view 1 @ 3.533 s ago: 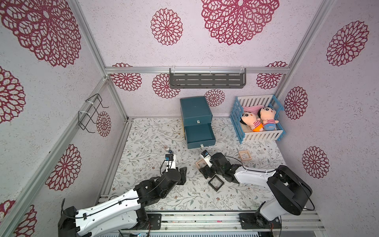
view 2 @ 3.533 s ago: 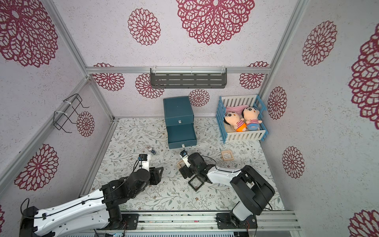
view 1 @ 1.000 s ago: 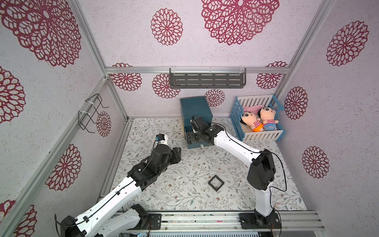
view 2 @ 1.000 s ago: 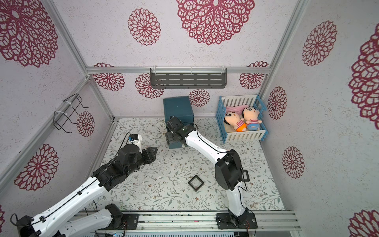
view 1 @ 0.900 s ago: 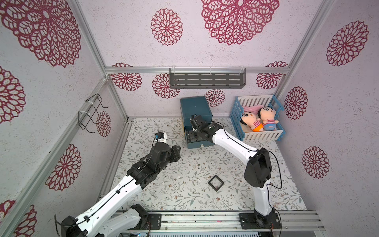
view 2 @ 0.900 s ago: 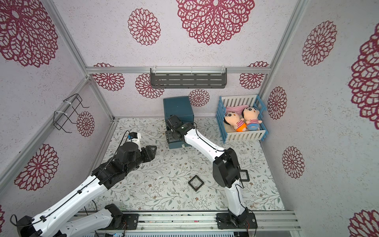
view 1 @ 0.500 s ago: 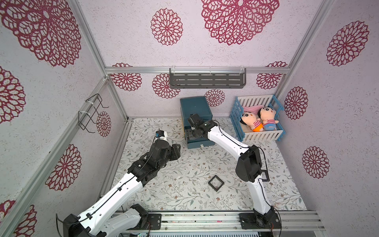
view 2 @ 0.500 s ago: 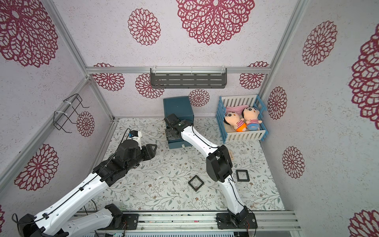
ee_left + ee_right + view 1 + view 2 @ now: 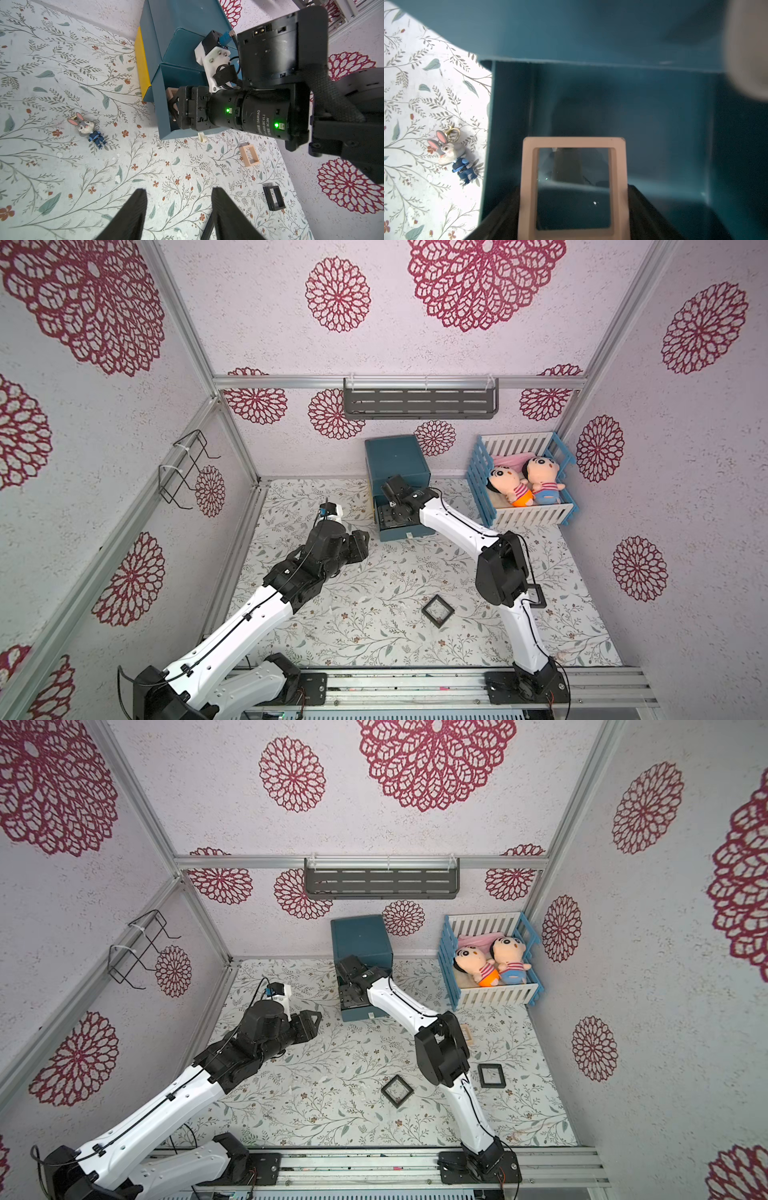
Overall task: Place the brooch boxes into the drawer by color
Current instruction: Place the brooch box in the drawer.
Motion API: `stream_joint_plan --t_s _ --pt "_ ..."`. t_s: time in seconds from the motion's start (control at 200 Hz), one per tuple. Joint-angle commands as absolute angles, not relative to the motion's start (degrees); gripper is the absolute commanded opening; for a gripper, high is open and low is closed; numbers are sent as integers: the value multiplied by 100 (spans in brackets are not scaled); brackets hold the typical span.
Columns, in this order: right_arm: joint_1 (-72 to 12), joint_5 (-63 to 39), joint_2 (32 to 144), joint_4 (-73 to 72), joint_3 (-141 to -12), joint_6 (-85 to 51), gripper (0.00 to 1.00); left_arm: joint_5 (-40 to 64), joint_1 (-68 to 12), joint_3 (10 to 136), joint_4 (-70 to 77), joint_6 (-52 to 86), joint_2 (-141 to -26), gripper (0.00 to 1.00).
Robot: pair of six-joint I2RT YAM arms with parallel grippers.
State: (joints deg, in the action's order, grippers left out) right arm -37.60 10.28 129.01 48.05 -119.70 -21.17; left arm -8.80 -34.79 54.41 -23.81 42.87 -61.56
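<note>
Right gripper (image 9: 574,209) — clamped on a pale pink brooch box (image 9: 574,142), held inside the open drawer (image 9: 654,124) of the teal chest (image 9: 397,456) | left gripper (image 9: 178,189) — fingers spread, empty, above the floral mat (image 9: 365,639) | black brooch box (image 9: 437,610) and second black brooch box (image 9: 491,1075) flat on the mat.

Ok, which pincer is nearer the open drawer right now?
Right. The right pincer reaches into the open drawer, gripping a pink brooch box; the left pincer hangs open over the mat beside the drawer, apart from it.
</note>
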Motion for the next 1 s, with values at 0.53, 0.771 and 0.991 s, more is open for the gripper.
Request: stream_joint_plan --t_s 0.53,0.771,0.991 --pt "-3630 646 12790 4417 -12120 -2093 85 -661 -3430 5614 -2251 4210 -6301 57" --pt "-3612 654 12548 4324 -12116 -2087 86 -588 -3432 5618 -2229 4218 -6344 58" --pt "-3612 1026 11959 4238 -11847 -2184 85 -510 -3432 5658 -2226 4140 -6351 57"
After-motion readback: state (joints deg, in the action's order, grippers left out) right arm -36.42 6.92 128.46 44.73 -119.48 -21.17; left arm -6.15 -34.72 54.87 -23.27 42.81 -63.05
